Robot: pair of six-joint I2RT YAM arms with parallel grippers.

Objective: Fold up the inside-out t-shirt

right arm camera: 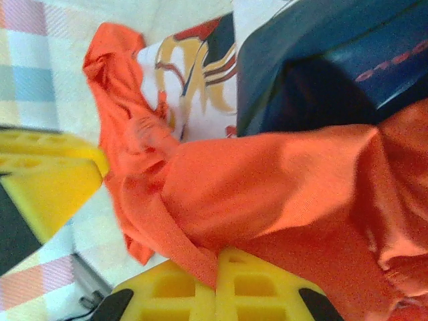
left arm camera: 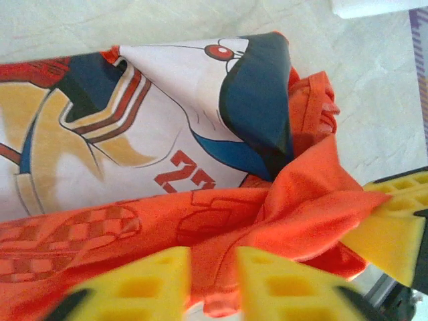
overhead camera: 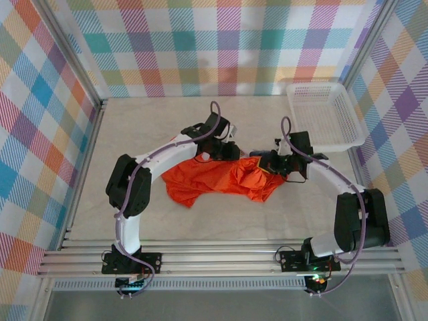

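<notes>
The inside-out t-shirt [overhead camera: 214, 177] lies crumpled in a bright orange-red heap at the middle of the table. Its printed side shows through an opening [left arm camera: 154, 127], with a cartoon figure and the number 22. My left gripper [overhead camera: 231, 150] is at the heap's far edge. In the left wrist view its yellow fingers [left arm camera: 212, 281] stand apart, with a strip of orange fabric lying in the gap. My right gripper [overhead camera: 264, 162] is at the heap's right end. Its fingers [right arm camera: 216, 281] are shut on a fold of the t-shirt [right arm camera: 281, 180].
A white mesh basket [overhead camera: 334, 144] sits at the back right corner of the pale table [overhead camera: 147, 127]. Checked cloth walls [overhead camera: 40, 120] close in the left, back and right sides. The two grippers are close together over the shirt.
</notes>
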